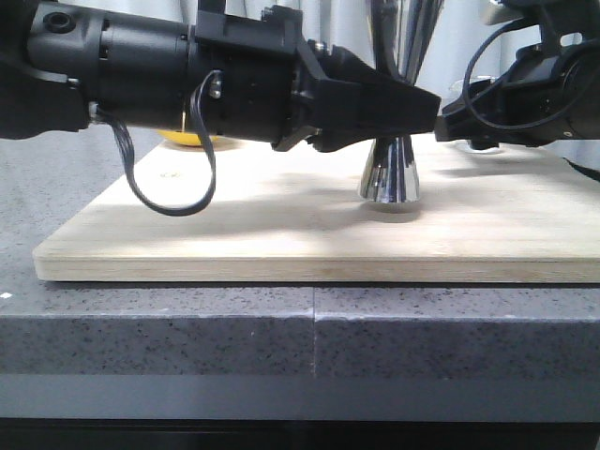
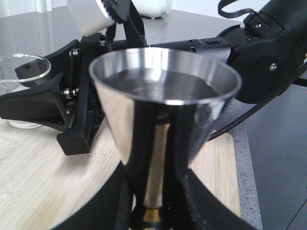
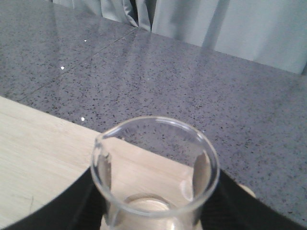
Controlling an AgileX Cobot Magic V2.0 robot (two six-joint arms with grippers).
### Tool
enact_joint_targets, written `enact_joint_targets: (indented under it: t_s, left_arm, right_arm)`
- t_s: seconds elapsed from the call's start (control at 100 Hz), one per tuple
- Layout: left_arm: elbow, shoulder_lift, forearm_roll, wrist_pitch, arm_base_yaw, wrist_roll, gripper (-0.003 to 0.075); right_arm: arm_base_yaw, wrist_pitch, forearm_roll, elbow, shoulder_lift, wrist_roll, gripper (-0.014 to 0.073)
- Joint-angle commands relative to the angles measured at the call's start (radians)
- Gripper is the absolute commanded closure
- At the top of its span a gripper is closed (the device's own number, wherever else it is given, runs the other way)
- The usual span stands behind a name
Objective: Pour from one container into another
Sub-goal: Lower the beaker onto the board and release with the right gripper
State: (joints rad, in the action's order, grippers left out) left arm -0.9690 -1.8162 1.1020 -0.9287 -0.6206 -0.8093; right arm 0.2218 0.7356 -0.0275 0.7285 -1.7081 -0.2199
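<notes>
While the left pincer (image 1: 412, 112) clamps the jigger (image 1: 388, 178) (upright), the right pincer (image 3: 153, 211) grips the beaker (image 3: 156, 167).

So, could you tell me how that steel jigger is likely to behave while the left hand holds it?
The jigger looks rigid, polished metal, so it is probably slippery in the left hand. It is held just above the wooden board, with a small flared base and a wide cup above a narrow waist, so it may tip easily if nudged. Its cup appears to hold liquid, making it likely top-heavy.
</notes>
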Motion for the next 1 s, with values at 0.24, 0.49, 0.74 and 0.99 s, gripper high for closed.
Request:
enact_joint_targets:
  t_s: [0.24,0.49,0.74,0.99]
  left_arm:
    - [-0.025,0.059,-0.048,-0.05,0.0,-0.007,0.0741]
    - [-0.025,0.059,-0.048,-0.05,0.0,-0.007,0.0741]
    - [-0.025,0.059,-0.048,-0.05,0.0,-0.007,0.0741]
    - [-0.025,0.059,-0.048,-0.05,0.0,-0.007,0.0741]
  right_arm:
    - [-0.002,0.056,0.028,0.022,0.032,0.0,0.0161]
    - [-0.002,0.092,0.028,0.022,0.032,0.0,0.0088]
    - [-0.002,0.114,0.028,0.022,0.083,0.0,0.0088]
    - [0.011,0.103,0.028,0.022,0.139,0.002,0.0088]
